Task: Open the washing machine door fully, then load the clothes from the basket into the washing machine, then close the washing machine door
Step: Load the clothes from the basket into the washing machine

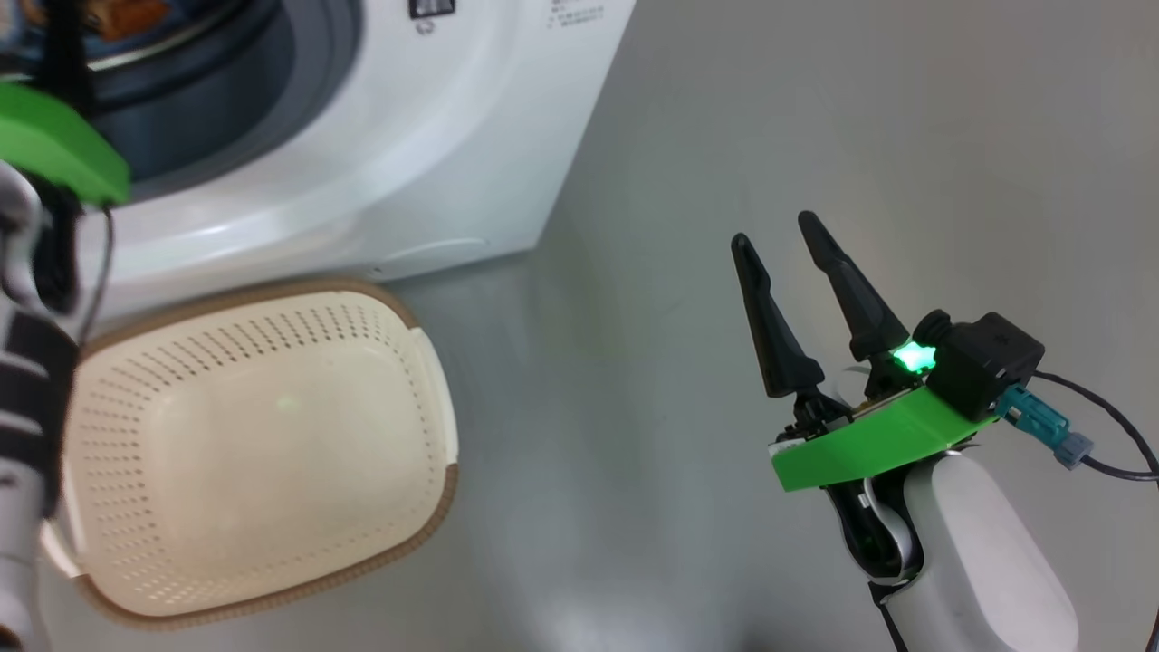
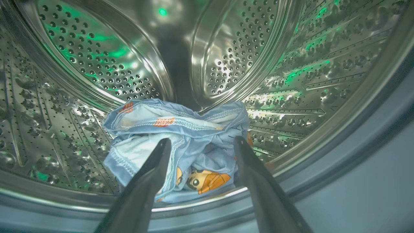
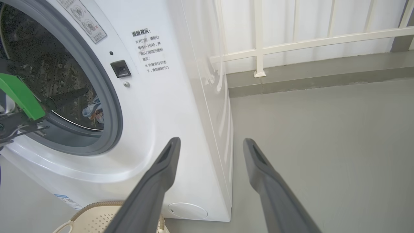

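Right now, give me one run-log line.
clothes: in drum | basket: empty | left gripper: open, in drum | right gripper: open, empty

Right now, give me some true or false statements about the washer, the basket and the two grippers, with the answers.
1. The basket is empty. True.
2. The clothes lie inside the steel drum. True.
3. The left gripper is clamped on the clothes. False: its fingers stand wide apart, gripping nothing.
4. The right gripper reaches into the washing machine. False: it hangs open over the floor beside it.
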